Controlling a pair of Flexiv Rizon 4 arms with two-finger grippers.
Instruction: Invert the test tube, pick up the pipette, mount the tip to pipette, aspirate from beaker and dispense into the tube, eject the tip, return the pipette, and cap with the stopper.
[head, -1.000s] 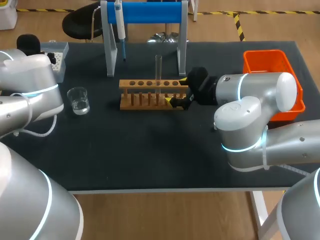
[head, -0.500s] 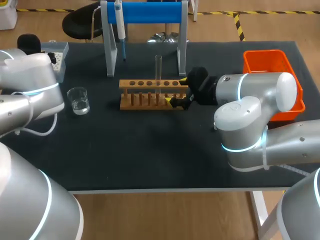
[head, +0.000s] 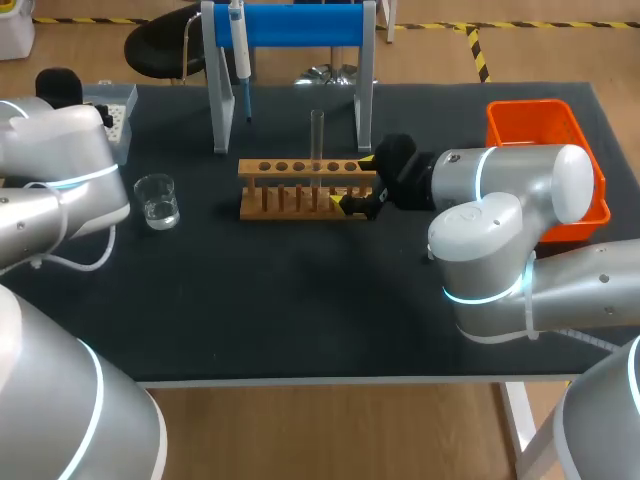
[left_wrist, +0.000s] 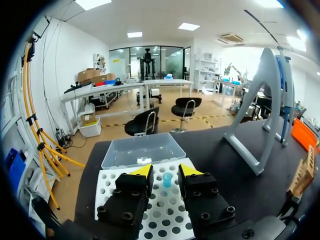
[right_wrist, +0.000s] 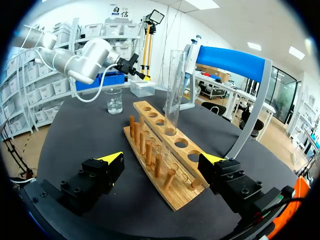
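Left pincer (left_wrist: 165, 170) and right pincer (right_wrist: 161, 159) are hanging released; test tube (right_wrist: 173, 90) is looking fragile, slippery: grip mid-shaft gently.

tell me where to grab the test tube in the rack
I'd grip the test tube on the bare glass above the wooden rack, jaws level, coming from the near side. It stands upright in a hole, so only its upper part is free, and the stand sits behind it.
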